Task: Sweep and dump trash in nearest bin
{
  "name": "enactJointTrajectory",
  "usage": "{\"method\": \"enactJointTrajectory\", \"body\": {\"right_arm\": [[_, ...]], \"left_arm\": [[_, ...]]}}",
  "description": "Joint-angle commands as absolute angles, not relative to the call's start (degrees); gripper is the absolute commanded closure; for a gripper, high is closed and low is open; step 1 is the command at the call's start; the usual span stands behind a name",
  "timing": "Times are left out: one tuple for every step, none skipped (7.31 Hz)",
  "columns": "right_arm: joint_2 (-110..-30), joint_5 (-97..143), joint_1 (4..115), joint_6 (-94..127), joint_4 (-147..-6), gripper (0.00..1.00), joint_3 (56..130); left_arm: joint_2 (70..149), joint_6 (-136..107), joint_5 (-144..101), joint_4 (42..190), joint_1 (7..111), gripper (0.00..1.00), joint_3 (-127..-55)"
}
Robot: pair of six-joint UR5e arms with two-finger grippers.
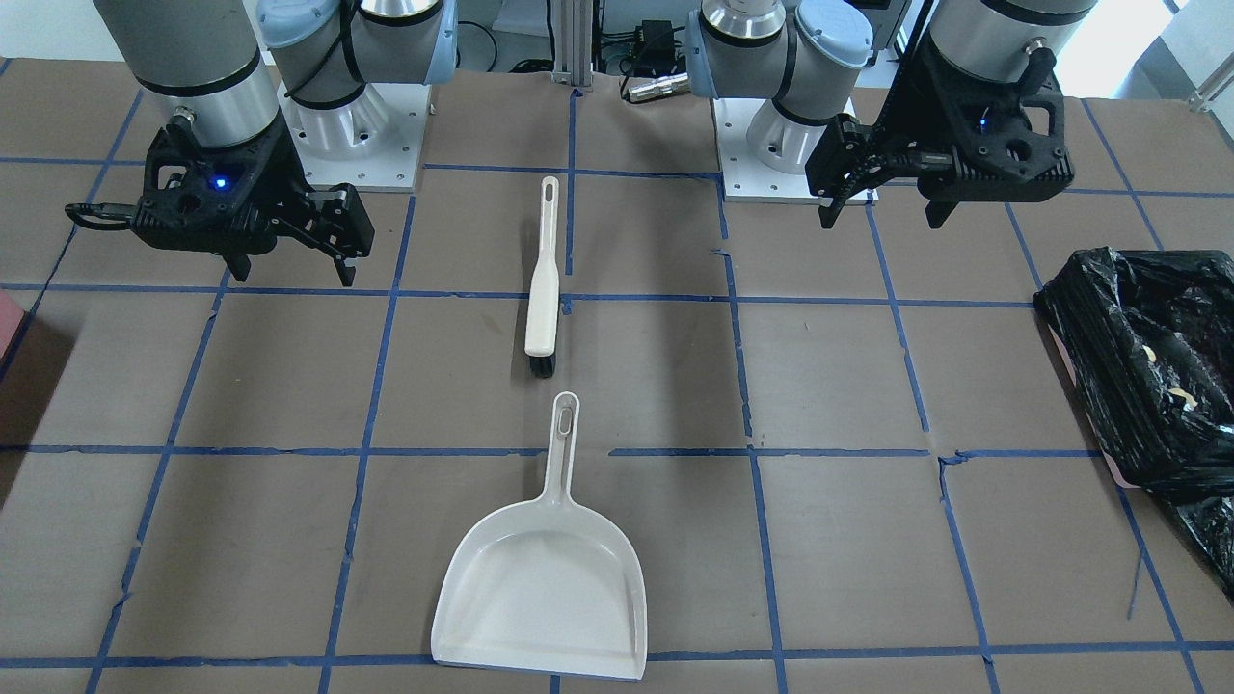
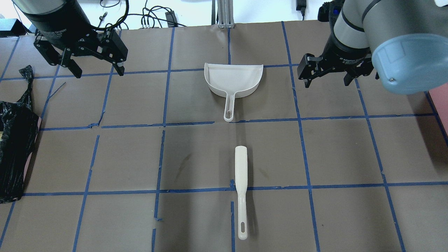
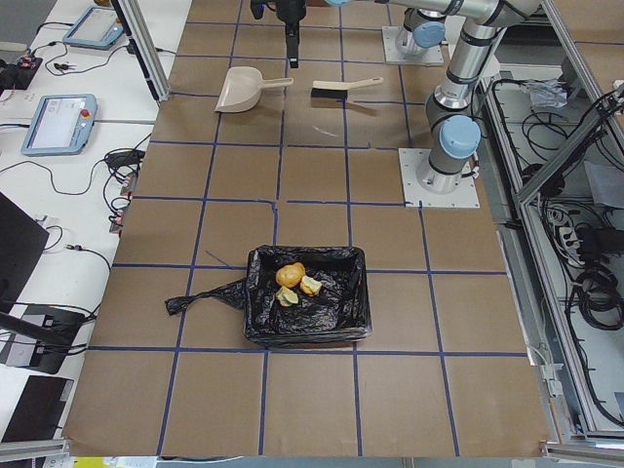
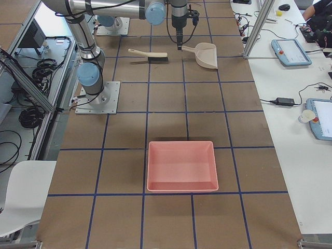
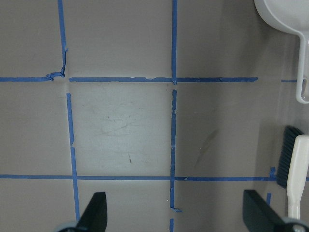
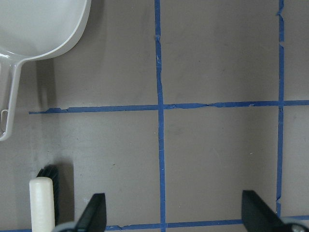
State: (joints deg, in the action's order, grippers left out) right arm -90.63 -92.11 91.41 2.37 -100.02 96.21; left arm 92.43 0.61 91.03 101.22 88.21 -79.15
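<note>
The trash lies inside the bin (image 3: 331, 310), a receptacle lined with a black bag: a golden-brown roll (image 3: 289, 275) and two pale-yellow chunks (image 3: 310, 285) beside it. The bin stands at the table's end on my left (image 2: 15, 140), also seen in the front view (image 1: 1147, 328). A white dustpan (image 2: 233, 78) and a white brush (image 2: 241, 182) lie mid-table, the dustpan's handle toward the brush's bristle end. My left gripper (image 2: 99, 74) hangs open and empty above the table, left of the dustpan. My right gripper (image 2: 327, 85) hangs open and empty to the dustpan's right. Both wrist views show spread fingers (image 5: 94, 215) (image 6: 96, 215) over bare table.
A pinkish-red tray (image 4: 181, 166) sits at the table's end on my right, just showing at the overhead view's edge (image 2: 440, 98). The brown tabletop is marked with a blue tape grid. Arm bases (image 1: 347, 125) and cables stand at the robot side.
</note>
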Motion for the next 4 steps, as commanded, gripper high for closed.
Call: {"method": "enactJointTrajectory", "body": {"right_arm": [[-90.6, -92.1, 91.5, 2.5, -100.0, 0.0, 96.3], [-90.5, -92.0, 91.4, 2.5, -100.1, 0.0, 96.2], [-90.6, -92.0, 91.4, 2.5, -100.1, 0.0, 96.1], [-90.4, -92.1, 91.4, 2.5, -100.1, 0.0, 95.8]], "left_arm": [[92.3, 0.6, 90.8, 101.0, 88.2, 0.0, -78.8], [92.3, 0.5, 91.1, 100.7, 88.2, 0.0, -79.6], [92.5, 0.4, 91.3, 100.5, 88.2, 0.0, -79.9], [92.8, -0.3, 90.9, 99.5, 88.2, 0.0, -79.7]]}}
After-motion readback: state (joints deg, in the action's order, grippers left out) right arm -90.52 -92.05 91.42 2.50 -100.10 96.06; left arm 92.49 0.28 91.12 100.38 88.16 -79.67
